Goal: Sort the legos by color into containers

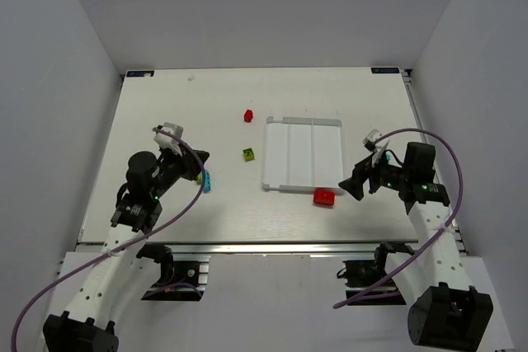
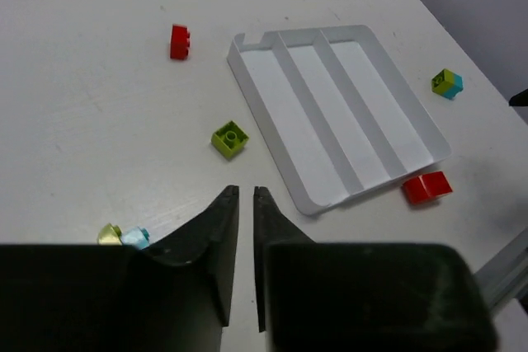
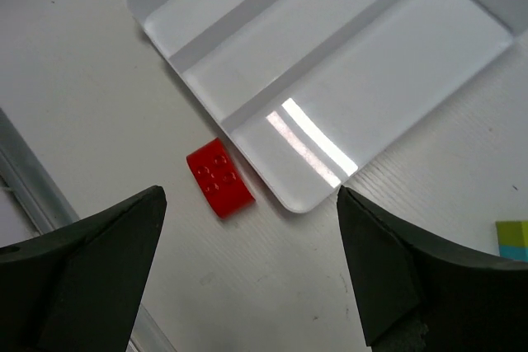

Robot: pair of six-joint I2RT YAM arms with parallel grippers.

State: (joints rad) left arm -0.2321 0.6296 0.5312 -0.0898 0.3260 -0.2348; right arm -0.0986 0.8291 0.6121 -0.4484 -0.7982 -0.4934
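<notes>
The white tray (image 1: 289, 158) with three long compartments lies mid-table and holds no bricks; it also shows in the left wrist view (image 2: 301, 129) and the right wrist view (image 3: 346, 80). A red brick (image 1: 324, 196) lies just off its near edge. Another red brick (image 1: 248, 114) and a lime brick (image 1: 248, 154) lie left of the tray. A cyan brick (image 1: 207, 180) lies beside my left gripper (image 1: 203, 160), which is shut and empty (image 2: 246, 193). My right gripper (image 1: 351, 180) is wide open (image 3: 250, 193), just short of the near red brick (image 3: 219, 179).
A lime-on-cyan stacked brick (image 2: 447, 83) lies right of the tray; its corner shows in the right wrist view (image 3: 513, 241). A pale yellow piece (image 2: 109, 233) sits against the cyan brick (image 2: 137, 237). The table's near edge runs well nearer to me than the near red brick.
</notes>
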